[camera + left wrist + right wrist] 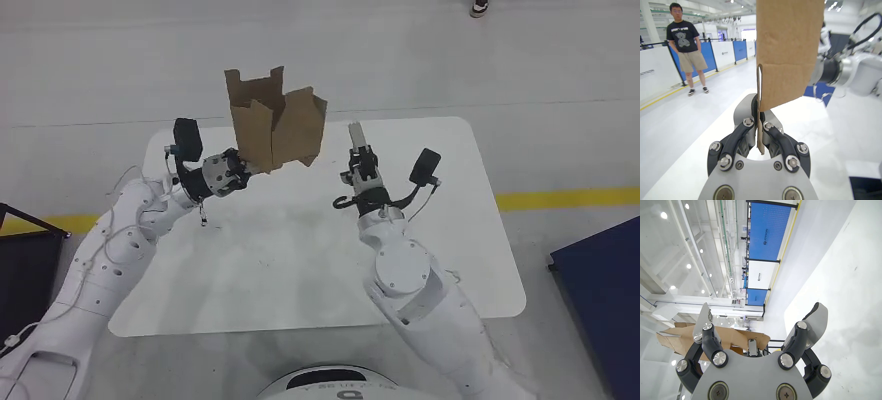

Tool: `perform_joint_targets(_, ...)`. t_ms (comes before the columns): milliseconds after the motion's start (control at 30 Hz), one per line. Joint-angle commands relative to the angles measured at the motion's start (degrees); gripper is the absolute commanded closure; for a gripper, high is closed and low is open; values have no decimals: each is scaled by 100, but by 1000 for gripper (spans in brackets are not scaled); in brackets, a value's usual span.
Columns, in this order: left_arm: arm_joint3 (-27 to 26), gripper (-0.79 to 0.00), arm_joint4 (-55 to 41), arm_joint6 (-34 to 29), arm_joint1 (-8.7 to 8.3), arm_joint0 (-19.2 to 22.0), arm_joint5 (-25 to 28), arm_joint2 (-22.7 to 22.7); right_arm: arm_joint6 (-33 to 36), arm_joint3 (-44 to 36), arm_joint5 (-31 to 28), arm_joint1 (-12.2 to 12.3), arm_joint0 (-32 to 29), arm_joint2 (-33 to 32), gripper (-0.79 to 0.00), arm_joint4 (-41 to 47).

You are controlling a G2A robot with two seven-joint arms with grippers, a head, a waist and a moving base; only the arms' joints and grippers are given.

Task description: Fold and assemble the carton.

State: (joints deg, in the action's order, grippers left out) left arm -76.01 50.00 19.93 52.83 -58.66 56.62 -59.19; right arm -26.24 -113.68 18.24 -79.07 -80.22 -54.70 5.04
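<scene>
while in left pincer [758, 109], carton [787, 56] aloft

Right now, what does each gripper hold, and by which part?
Left gripper pinches the carton by a flap's edge; right gripper is open, holding nothing.

Industrial hall: blue-white barrier panels [739, 50], yellow floor line [570, 198], high ceiling lights [688, 266].

Dark lettering beside a small logo is being displayed on the blue barrier panel [769, 232] in the right wrist view, and dark lettering with a logo on the white panel [761, 274] adjoining it. In the left wrist view, small dark print is being carried by a white barrier panel [724, 53] and by the nearer white board [651, 72]; it is too small to be made out.
</scene>
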Motion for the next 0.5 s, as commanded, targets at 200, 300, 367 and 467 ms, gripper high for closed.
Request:
perform_joint_targets(200,-34,0,132,-13,-3,-13,-59,-9,-266,-51,-145,-22,-72,-17,-785,-128)
perform_joint_targets(300,-95,0,140,-77,1,-44,-78,3,-251,-29,-141,-20,-76,-27,-785,-145)
perform_joint_targets(367,-214,0,282,-249,-3,-40,-28,-12,-186,62,-92,-13,-72,-201,-785,-174)
perform_joint_targets(467,-306,0,554,-379,-11,-12,138,-17,154,26,173,22,61,-342,-785,-651)
